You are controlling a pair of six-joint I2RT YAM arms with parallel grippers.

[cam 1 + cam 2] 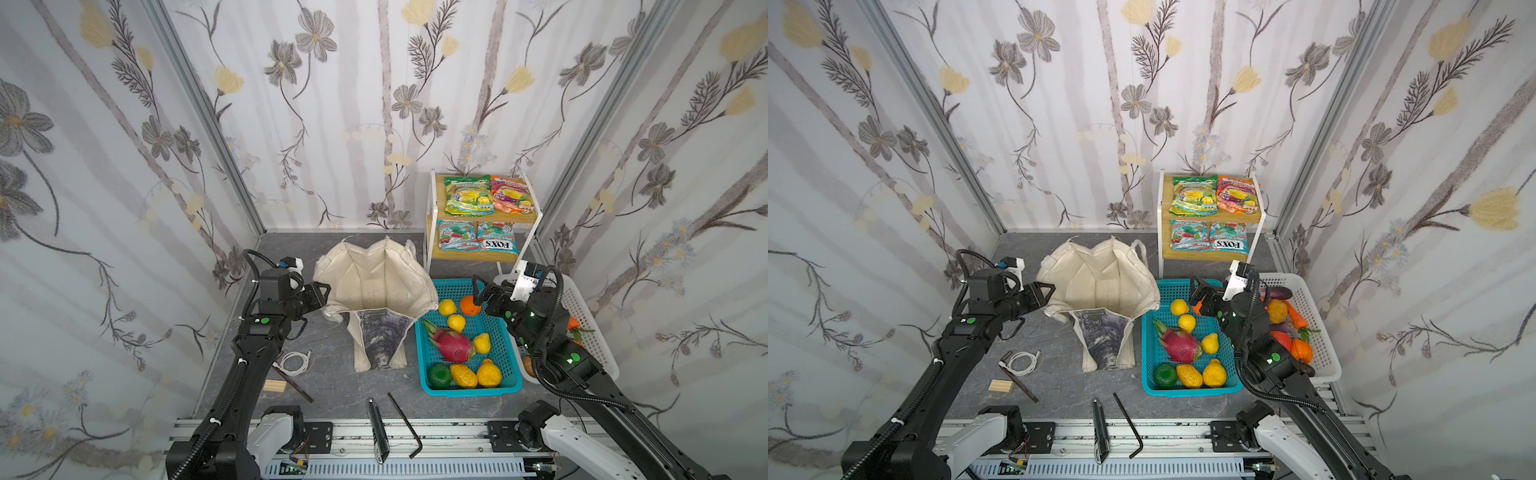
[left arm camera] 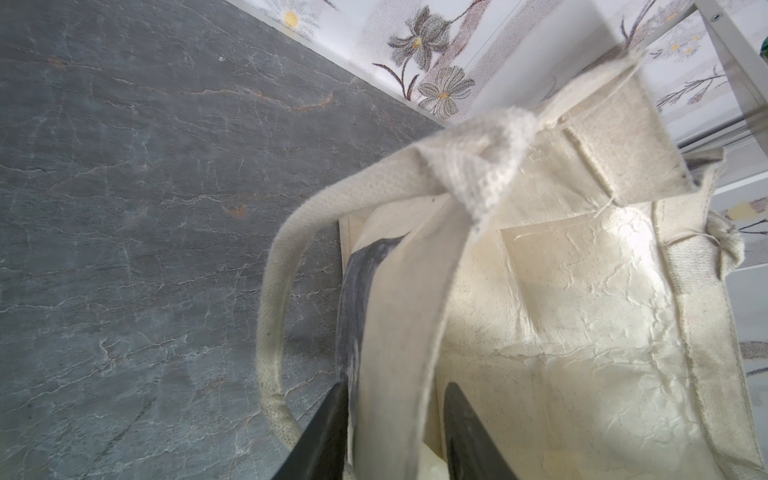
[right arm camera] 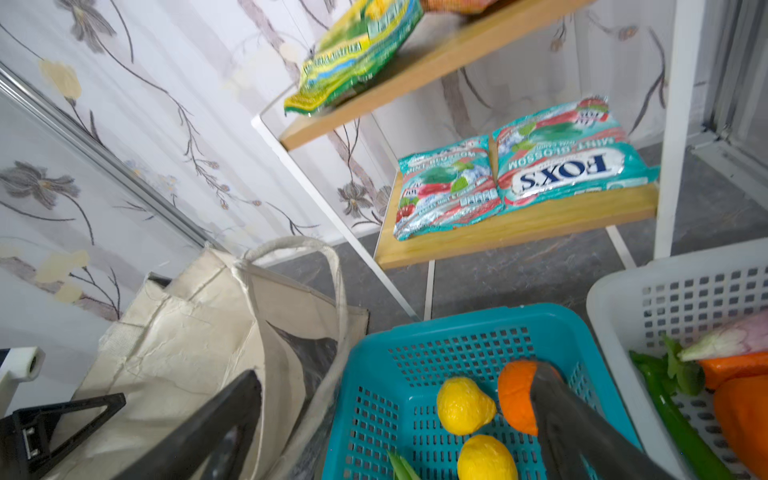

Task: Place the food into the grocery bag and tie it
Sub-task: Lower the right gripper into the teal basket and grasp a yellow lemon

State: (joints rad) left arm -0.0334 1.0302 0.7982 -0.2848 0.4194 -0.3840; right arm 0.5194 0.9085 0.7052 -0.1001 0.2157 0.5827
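Note:
The cream grocery bag [image 1: 374, 274] stands open in the middle of the floor, a handle [image 2: 270, 316] hanging outside its left wall. My left gripper [image 1: 328, 291] is part open around the bag's left rim [image 2: 395, 374], which passes between its jaws. In the teal basket [image 1: 511, 374] lie two small round yellow fruits [image 1: 446, 307] [image 1: 456, 323] and the magenta dragon fruit [image 1: 453, 345]. My right gripper [image 3: 397, 374] hangs open above the basket's back corner, one finger over the round orange [image 3: 515, 395], nothing held. The green-yellow packet [image 1: 468, 195] and orange packet [image 1: 512, 194] lie on the top shelf.
FOX'S packets [image 1: 478, 241] fill the lower shelf. The teal basket also holds a yellow pear [image 1: 482, 343], lumpy yellow fruits [image 1: 463, 374] and a green fruit [image 1: 439, 375]. A white basket [image 1: 598, 345] of vegetables stands right. A cable [image 1: 295, 361], wood block [image 1: 276, 385] and hex key [image 1: 405, 424] lie in front.

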